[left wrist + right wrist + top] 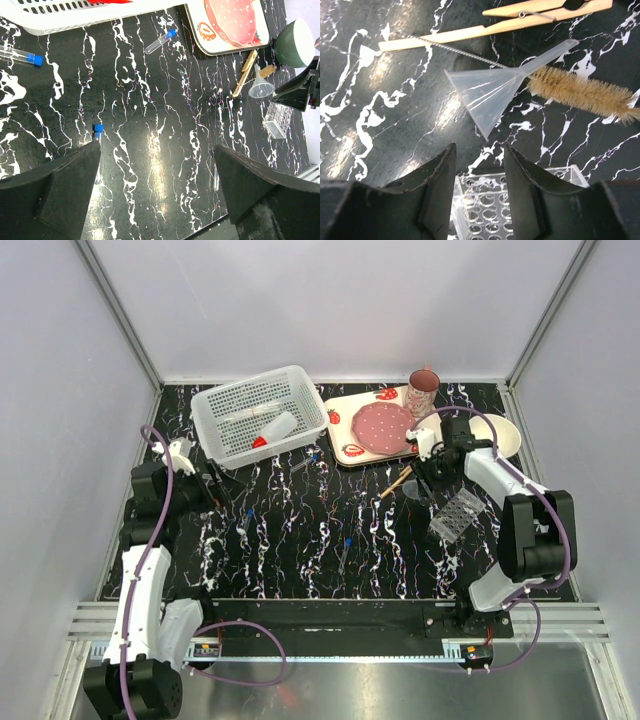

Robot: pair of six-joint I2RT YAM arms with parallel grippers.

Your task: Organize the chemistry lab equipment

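Overhead, beside the clear grid tube rack (456, 513), the right pincer (428, 475) hangs just beyond it, far nearer than the left pincer (213, 483). Right wrist: jaws half-closed, empty, rack beneath; funnel (490, 92) lies crosswise beyond the rack. Left wrist: jaws wide, empty.

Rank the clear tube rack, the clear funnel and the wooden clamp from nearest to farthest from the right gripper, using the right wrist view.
1. The clear tube rack: at the bottom, seen through the gap in the right gripper.
2. The clear funnel: just ahead, mid-view.
3. The wooden clamp: along the top edge, beyond the funnel.
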